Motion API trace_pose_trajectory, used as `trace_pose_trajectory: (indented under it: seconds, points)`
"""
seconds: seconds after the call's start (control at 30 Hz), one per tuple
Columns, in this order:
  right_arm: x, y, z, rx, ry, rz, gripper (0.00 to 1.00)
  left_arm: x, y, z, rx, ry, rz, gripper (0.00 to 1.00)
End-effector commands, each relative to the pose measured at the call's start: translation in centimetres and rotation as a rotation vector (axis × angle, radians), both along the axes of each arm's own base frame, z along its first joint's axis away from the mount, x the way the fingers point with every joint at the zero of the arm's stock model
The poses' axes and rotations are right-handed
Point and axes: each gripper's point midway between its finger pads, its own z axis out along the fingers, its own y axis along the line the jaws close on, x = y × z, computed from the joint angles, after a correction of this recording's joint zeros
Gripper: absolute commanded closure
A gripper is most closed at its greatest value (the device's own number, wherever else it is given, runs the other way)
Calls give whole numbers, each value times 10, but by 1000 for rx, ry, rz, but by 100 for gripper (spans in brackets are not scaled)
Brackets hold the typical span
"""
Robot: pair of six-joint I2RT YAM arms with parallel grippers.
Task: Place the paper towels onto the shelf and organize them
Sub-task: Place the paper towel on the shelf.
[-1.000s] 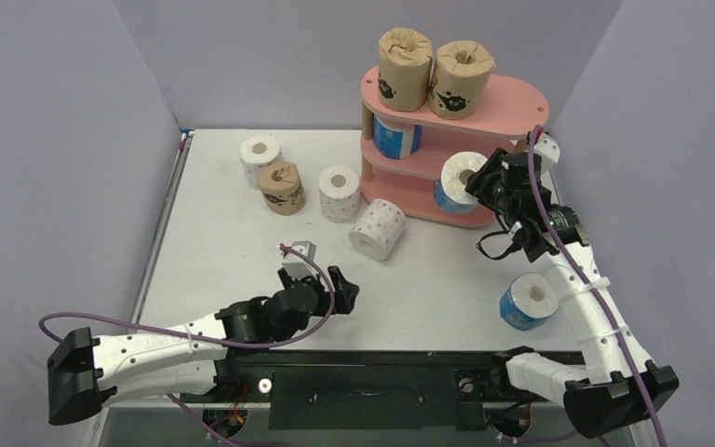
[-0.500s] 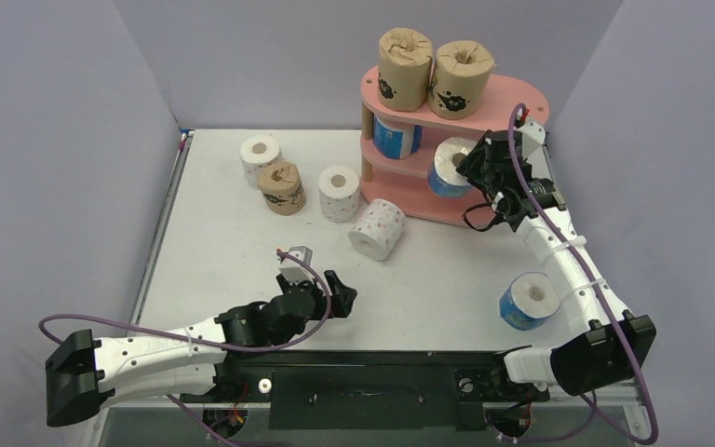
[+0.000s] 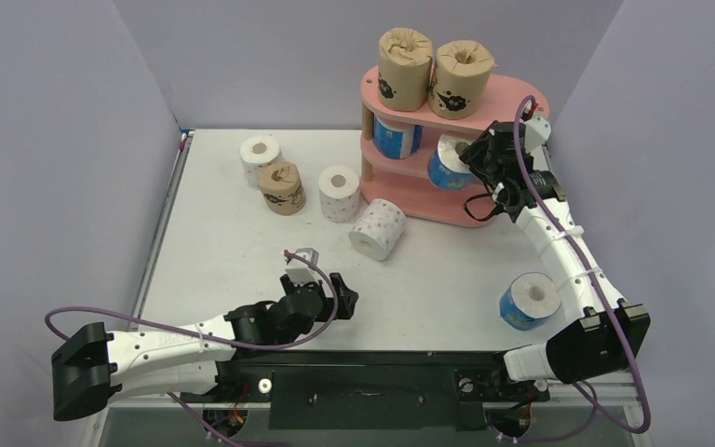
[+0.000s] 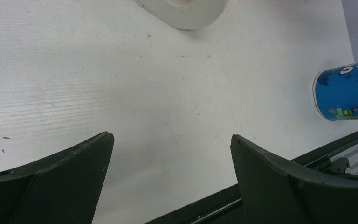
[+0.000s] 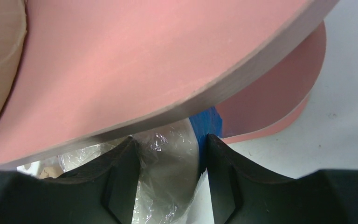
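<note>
Further inside shelf point(image 3: 514, 104): blue roll point(image 3: 446, 168)

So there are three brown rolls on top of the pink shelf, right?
No, the top of the pink shelf holds two brown rolls, not three; the third brown roll stands on the table. The top external view shows it.

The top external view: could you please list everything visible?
table: one, white, centre.
shelf: one, pink, table's far right.
brown rolls: three, brown, two on shelf's top tier, one on table.
blue rolls: three, blue, one on middle tier, one gripped beside it, one on table's near right.
dotted rolls: three, white with pink dots, on table left of shelf.
left gripper: one, black, open above table.
right gripper: one, black, closed on blue roll.
</note>
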Motion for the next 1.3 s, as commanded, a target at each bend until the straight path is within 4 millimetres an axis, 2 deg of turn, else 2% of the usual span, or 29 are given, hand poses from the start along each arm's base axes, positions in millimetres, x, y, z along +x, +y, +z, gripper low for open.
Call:
trace_pose_trajectory:
  seconds: [0.0, 0.33, 0.77, 1.0, 1.1, 1.27]
  points:
    - [23, 2, 53, 90, -183, -32, 58, 5, -18, 27, -66, -32, -16, 4]
    - [29, -1, 60, 115, -207, -56, 59, 4, -19, 25, -61, -27, -22, 4]
    - [20, -9, 81, 115, -257, -82, 61, 4, -23, 26, -54, -23, -33, 4]
    - [8, -15, 93, 108, -289, -97, 61, 5, -25, 30, -55, -28, -37, 4]
    - [10, -16, 93, 105, -287, -101, 61, 5, -28, 28, -46, -23, -45, 4]
    - [20, -14, 80, 97, -254, -98, 61, 5, -31, 28, -35, -18, -50, 4]
